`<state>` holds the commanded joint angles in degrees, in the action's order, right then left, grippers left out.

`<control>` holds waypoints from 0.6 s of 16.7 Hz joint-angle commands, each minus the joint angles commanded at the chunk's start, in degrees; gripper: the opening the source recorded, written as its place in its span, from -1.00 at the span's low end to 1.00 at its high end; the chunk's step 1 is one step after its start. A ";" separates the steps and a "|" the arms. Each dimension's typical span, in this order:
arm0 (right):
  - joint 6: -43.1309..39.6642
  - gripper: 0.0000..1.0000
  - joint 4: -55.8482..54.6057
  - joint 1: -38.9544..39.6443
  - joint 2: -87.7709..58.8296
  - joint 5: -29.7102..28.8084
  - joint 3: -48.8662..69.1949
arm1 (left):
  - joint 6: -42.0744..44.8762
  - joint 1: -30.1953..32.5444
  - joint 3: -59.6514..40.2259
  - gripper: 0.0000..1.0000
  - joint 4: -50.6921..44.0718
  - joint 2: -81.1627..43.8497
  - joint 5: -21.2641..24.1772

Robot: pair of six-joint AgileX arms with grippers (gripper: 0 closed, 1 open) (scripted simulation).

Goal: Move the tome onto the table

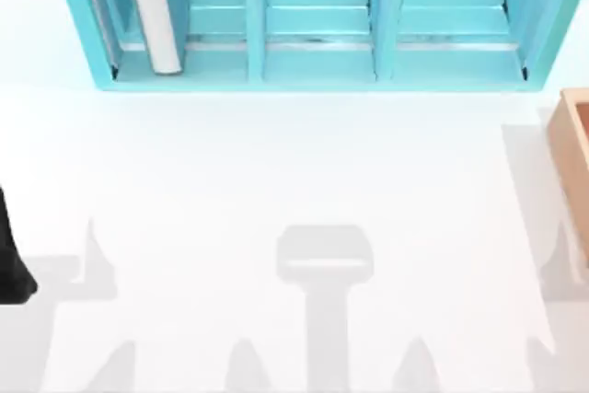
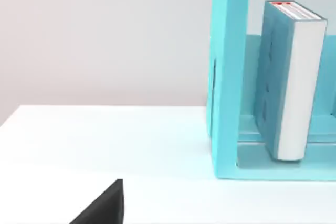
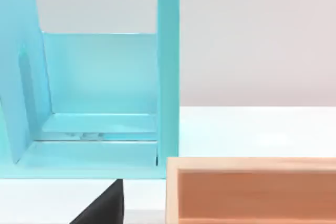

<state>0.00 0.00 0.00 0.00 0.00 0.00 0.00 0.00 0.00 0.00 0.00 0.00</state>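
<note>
Teal-blue, the tome (image 1: 155,16) stands upright in the leftmost compartment of the light-blue shelf unit (image 1: 313,71) (white page edges facing out), not yet on the white table (image 1: 276,163). Left arm (image 1: 14,255) sits parked at the table's left edge. A tan wooden box (image 1: 572,149) rests at the right edge.

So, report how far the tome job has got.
Nothing looks done: the tome stands upright in the shelf unit's leftmost compartment. Nothing is in hand; the left arm sits at the table's left edge. Still left: grasp the tome, pull it out, set it on the table.
</note>
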 joint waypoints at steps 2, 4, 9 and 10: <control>0.00 1.00 0.00 0.00 0.00 0.00 0.00 | 0.00 0.00 0.00 1.00 0.00 0.00 0.00; 0.00 1.00 0.00 0.00 0.00 0.00 0.00 | -0.03 0.46 -0.97 1.00 1.52 -1.63 -0.08; 0.00 1.00 0.00 0.00 0.00 0.00 0.00 | -0.38 3.14 -6.97 1.00 11.82 -16.15 -1.67; 0.00 1.00 0.00 0.00 0.00 0.00 0.00 | -0.49 3.81 -8.46 1.00 14.55 -20.67 -2.26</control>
<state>0.00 0.00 0.00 0.00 0.00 0.00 -0.49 3.81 -8.46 14.55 -20.67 -2.26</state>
